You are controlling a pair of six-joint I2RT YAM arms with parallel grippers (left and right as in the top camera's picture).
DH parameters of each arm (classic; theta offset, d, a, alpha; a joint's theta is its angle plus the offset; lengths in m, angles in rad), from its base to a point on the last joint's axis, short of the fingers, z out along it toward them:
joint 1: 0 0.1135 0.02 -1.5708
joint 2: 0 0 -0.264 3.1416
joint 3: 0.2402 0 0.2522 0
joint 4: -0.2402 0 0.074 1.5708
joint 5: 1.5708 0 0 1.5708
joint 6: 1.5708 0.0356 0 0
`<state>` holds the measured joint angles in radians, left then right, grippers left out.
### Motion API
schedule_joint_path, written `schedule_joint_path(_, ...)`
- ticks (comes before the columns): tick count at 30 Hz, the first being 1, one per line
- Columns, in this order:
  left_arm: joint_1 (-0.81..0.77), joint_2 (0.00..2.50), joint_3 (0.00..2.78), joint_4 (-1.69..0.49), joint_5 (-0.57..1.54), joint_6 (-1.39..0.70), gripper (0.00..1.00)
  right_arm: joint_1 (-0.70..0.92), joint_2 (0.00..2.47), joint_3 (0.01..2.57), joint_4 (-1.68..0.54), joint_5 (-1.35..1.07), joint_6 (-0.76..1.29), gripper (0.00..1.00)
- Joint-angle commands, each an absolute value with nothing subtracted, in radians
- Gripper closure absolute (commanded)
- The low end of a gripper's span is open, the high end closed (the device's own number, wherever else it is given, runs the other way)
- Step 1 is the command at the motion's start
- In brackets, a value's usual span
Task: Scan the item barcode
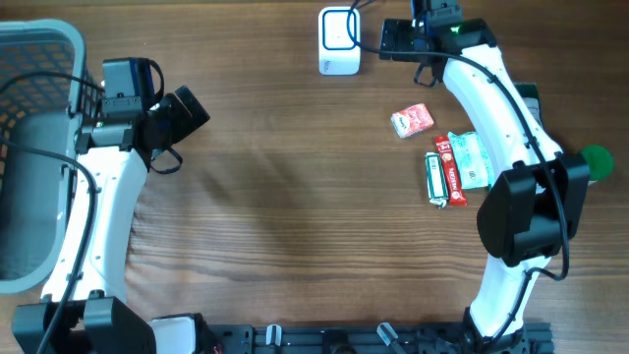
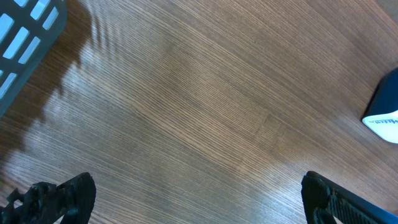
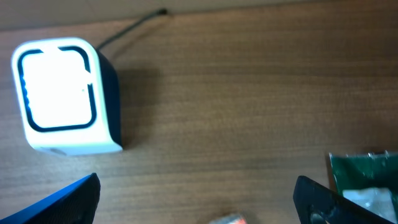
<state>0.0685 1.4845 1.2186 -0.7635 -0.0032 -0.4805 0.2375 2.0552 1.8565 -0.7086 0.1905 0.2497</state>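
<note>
The white barcode scanner (image 1: 339, 41) stands at the back of the table, its lit window facing up (image 3: 59, 93). My right gripper (image 1: 395, 39) hovers just right of it, open and empty (image 3: 199, 202). A red packet (image 1: 412, 120) lies on the wood a little nearer than that gripper, and only its edge (image 3: 227, 219) shows in the right wrist view. A green packet (image 1: 470, 159) and two snack bars (image 1: 437, 177) lie further right. My left gripper (image 1: 187, 108) hangs open over bare wood at the left (image 2: 199, 199), holding nothing.
A grey plastic basket (image 1: 29, 147) fills the left edge, and its corner (image 2: 25, 37) shows in the left wrist view. The scanner's cable (image 3: 134, 28) runs off the back. A green round object (image 1: 596, 162) sits by the right arm's elbow.
</note>
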Motion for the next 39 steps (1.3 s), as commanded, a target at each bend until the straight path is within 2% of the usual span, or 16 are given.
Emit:
schedule_joint_path(1, 0.072, 1.475, 1.227, -0.764, -0.013, -0.480, 0.00, 0.234, 2.070, 1.857, -0.700, 0.182, 0.262, 0.00)
schedule_joint_path(26, 0.072, 1.475, 1.227, -0.764, -0.013, -0.480, 0.00, 0.239, 2.062, 1.857, -0.702, 0.182, 0.263, 0.00)
schedule_joint_path(39, 0.072, 1.475, 1.227, -0.764, -0.013, -0.480, 0.00, 0.240, 1.555, 1.857, -0.707, 0.182, 0.263, 0.00)
